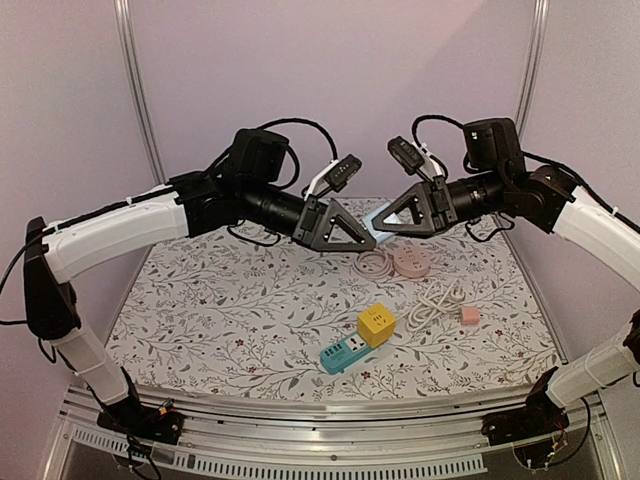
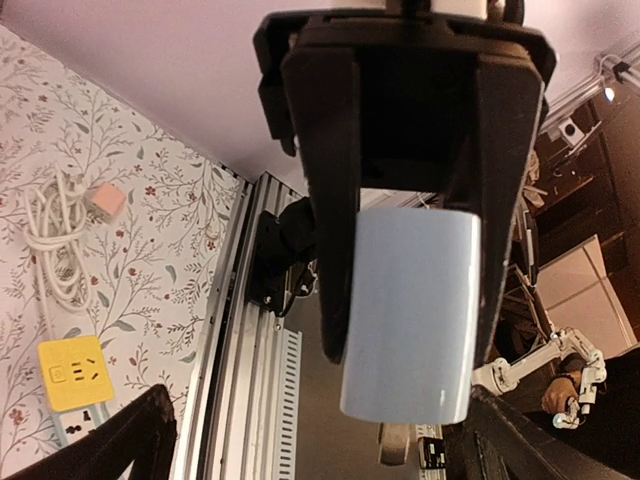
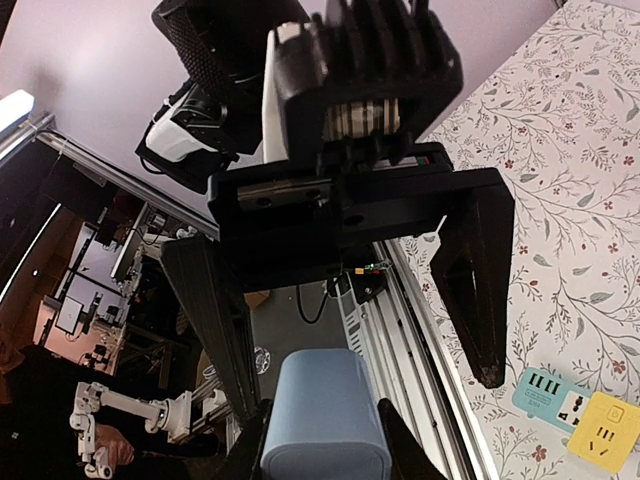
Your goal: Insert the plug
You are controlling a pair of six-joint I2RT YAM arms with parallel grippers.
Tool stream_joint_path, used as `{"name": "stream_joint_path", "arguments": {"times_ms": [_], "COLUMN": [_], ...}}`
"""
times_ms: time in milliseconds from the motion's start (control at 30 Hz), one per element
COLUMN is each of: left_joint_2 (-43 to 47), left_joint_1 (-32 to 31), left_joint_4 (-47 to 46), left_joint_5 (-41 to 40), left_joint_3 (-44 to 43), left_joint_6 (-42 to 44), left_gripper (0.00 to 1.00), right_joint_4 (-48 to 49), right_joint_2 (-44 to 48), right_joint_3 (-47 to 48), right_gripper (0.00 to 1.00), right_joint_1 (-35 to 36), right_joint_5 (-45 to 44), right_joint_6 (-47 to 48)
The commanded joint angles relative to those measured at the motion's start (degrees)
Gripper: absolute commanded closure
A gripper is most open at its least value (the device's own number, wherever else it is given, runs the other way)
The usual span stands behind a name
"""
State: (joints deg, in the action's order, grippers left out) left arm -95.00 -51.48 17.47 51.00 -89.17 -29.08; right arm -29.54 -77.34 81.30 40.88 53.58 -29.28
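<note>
Both arms are raised and meet above the table's far middle. My right gripper is shut on a light blue rounded block and holds it in the air. In the right wrist view the block sits between my own fingers. My left gripper is open, and its wide fingers straddle the block's free end without gripping it. In the left wrist view the block hangs from the right gripper's black fingers. A white cable and a small pink block lie on the table.
On the flowered tablecloth lie a yellow cube socket on a teal power strip, a pink round socket and a coiled white cable. A metal rail runs along the near edge.
</note>
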Motion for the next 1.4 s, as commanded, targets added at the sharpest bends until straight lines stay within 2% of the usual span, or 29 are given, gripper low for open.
{"name": "stream_joint_path", "arguments": {"times_ms": [0,200,400,700,1100,1233,1367], "left_joint_2": [2.92,8.06,11.29,10.88,-0.82,-5.07,-8.82], "left_joint_1": [1.17,3.49,3.85,1.02,-10.04,-11.98,-12.62], "left_joint_4": [-0.41,0.42,7.53,13.9,11.83,11.65,10.78], "left_joint_5": [-5.11,-12.09,-24.32,-37.98,-50.47,-54.44,-54.55], "left_joint_3": [3.53,9.39,14.64,21.02,21.42,19.27,17.9], "left_joint_6": [0.64,2.75,8.78,14.11,17.23,18.4,18.46], "left_gripper": [0.0,0.01,0.0,0.01,0.01,0.04,0.1], "right_joint_4": [-1.08,-4.99,-6.79,-12.27,-17.23,-17.47,-17.76], "right_joint_2": [0.84,0.9,0.21,-0.22,1.68,2.77,3.65], "right_joint_3": [-0.99,-1.94,-2.92,-3.95,-7.6,-8.76,-9.8], "right_gripper": [1.0,1.0,1.0,1.0,1.0,1.0,1.0], "right_joint_1": [0.38,0.38,0.34,0.34,0.38,0.35,0.35], "right_joint_5": [-4.92,-12.17,-17.6,-34.98,-39.91,-40.98,-42.03], "right_joint_6": [-0.06,-0.16,-0.45,-4.56,-8.46,-10.08,-11.93]}}
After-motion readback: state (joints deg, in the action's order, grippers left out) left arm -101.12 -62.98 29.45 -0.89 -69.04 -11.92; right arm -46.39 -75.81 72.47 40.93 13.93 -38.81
